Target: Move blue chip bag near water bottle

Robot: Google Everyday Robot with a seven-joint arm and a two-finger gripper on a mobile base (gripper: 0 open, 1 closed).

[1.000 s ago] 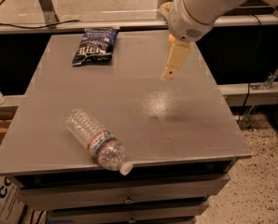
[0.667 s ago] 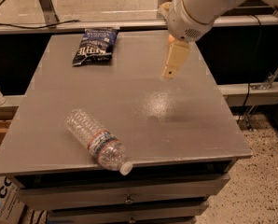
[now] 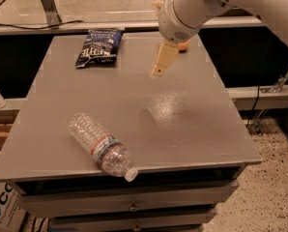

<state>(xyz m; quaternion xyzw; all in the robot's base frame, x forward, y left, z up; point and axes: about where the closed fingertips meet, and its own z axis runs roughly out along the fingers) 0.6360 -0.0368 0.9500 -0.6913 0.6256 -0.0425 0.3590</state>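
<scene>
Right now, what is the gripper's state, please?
Gripper: hovering over the table, apart from the blue chip bag, holding nothing; fully open.

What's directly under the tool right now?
Only bare tabletop; the tool hangs above its far middle, right of the blue chip bag. A small orange thing behind it is mostly covered.

Cream pincer (image 3: 157,73) above grey table (image 3: 192,134); navy bag (image 3: 99,48).
</scene>
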